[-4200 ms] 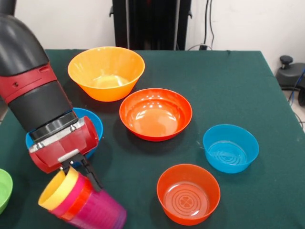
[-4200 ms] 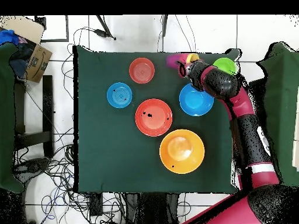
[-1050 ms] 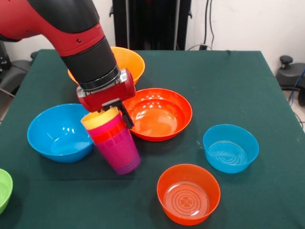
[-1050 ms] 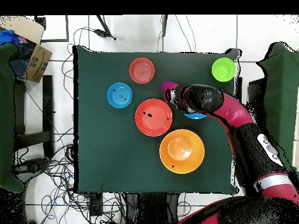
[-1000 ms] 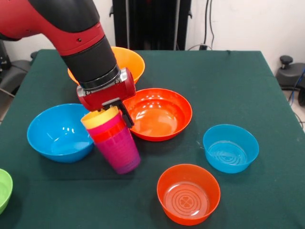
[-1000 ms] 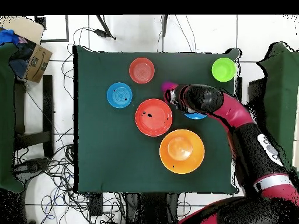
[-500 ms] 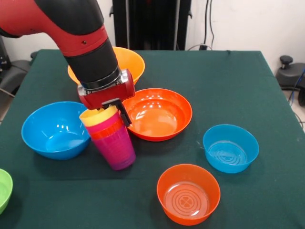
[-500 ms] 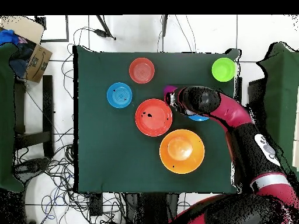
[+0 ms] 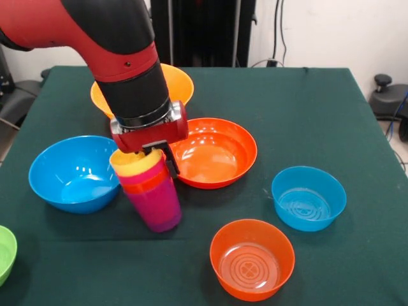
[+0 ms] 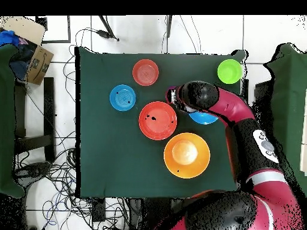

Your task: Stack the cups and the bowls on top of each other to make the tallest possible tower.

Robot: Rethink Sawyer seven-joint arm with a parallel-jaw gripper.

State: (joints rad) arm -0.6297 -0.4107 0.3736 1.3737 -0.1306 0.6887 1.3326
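The tower (image 9: 148, 190) is held at its yellow rim by the gripper (image 9: 152, 155), clamped from above; it is held tilted over the table (image 9: 306, 115), between large blue bowl (image 9: 72, 173) and red-orange bowl (image 9: 210, 152).

We take the dark green tablecloth (image 9: 306, 121) as our landmark; it covers the whole table top. Beyond its far edge in the front view we see a black upright stand (image 9: 203, 32) against a white wall, with cables (image 9: 278, 38) hanging just to the right of it. Off the cloth's right edge sits a black piece of equipment with a blue cable (image 9: 390, 99). In the overhead view, a cardboard box (image 10: 33, 51) lies off the cloth's upper left corner, and a tangle of cables (image 10: 54, 179) spreads over the tiled floor along its left side.
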